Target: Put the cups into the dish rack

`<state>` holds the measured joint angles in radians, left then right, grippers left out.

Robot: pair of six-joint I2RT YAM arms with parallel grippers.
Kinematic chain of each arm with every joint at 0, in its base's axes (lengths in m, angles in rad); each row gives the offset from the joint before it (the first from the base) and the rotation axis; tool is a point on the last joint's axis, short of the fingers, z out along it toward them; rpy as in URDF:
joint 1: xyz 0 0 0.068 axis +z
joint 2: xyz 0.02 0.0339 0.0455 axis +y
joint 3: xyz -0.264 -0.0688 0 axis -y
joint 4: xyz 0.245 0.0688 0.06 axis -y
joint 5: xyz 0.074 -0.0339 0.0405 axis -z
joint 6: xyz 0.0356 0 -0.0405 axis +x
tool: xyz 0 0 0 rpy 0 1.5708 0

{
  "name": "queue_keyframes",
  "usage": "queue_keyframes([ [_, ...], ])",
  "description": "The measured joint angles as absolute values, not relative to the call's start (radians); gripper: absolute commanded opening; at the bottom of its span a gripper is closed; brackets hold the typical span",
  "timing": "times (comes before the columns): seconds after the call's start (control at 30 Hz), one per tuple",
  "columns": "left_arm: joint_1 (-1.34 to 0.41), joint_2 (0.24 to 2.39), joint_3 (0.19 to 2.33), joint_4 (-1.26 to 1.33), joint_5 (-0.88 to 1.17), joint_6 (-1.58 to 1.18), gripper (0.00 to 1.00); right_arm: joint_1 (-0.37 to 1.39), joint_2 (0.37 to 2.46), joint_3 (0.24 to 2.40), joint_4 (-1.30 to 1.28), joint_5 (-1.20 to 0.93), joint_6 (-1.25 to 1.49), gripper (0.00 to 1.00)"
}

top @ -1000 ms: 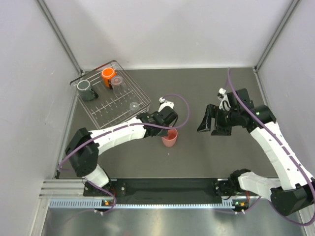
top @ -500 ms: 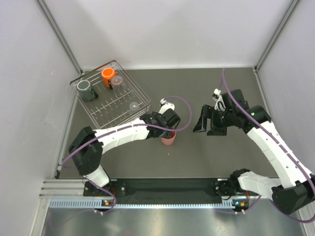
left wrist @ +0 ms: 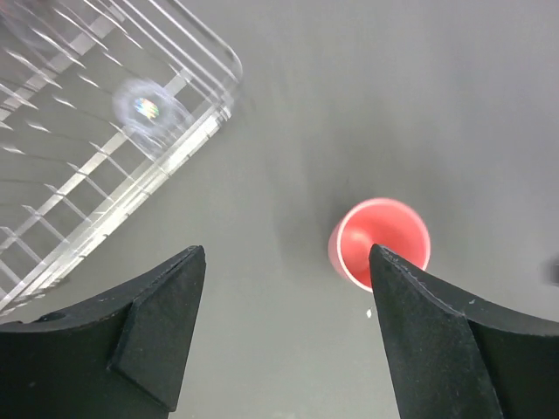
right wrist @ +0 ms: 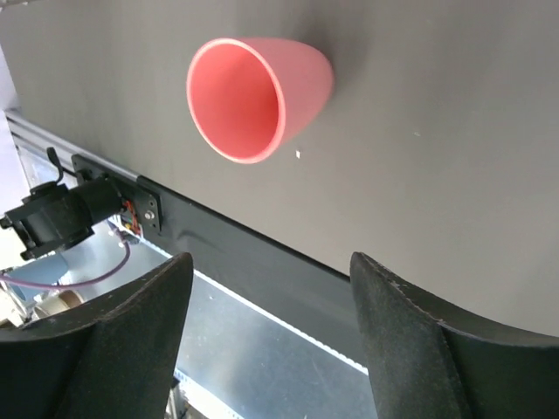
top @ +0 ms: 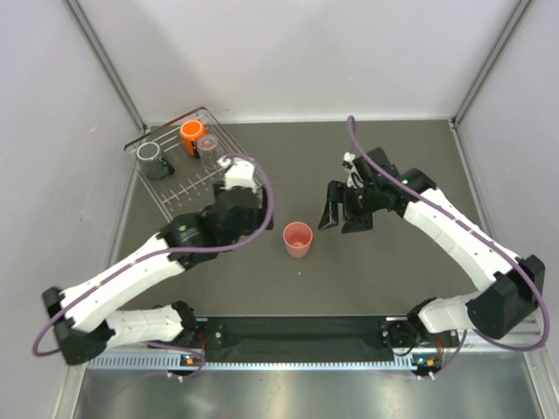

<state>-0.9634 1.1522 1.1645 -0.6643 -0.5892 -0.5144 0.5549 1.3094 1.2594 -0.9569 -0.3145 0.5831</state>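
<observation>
Grey table point(top: 393, 262): pink cup point(top: 298, 238) near its middle, dish rack point(top: 188, 188) at the far left corner.
We note the cup upright, mouth up, long axis vertical, touching neither pincer; left gripper point(left wrist: 286, 253) and right gripper point(right wrist: 271, 257) both gape wide and empty, flanking it.

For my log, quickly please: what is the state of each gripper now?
Left gripper: open, holding nothing.
Right gripper: open, holding nothing.
</observation>
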Motion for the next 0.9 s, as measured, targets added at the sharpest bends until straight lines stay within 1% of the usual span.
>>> queue_keyframes([
  [0.07,-0.963,1.053,1.162,-0.67,-0.616,-0.521,0.78,0.585,1.361,1.279,-0.942,-0.308,0.59,0.69],
  [0.2,-0.963,0.921,1.165,-0.691,-0.649,-0.536,0.77,0.635,1.464,1.309,-0.921,-0.28,0.606,0.66],
  [0.33,-0.963,0.857,1.178,-0.731,-0.653,-0.574,0.77,0.659,1.54,1.311,-0.898,-0.249,0.634,0.55],
  [0.63,-0.963,0.766,1.176,-0.795,-0.645,-0.647,0.77,0.686,1.649,1.319,-0.847,-0.184,0.682,0.5],
  [0.8,-0.963,0.731,1.174,-0.817,-0.645,-0.664,0.78,0.714,1.704,1.319,-0.833,-0.182,0.693,0.34],
  [0.9,-0.963,0.731,1.174,-0.818,-0.643,-0.667,0.79,0.718,1.71,1.318,-0.828,-0.182,0.699,0.28],
])
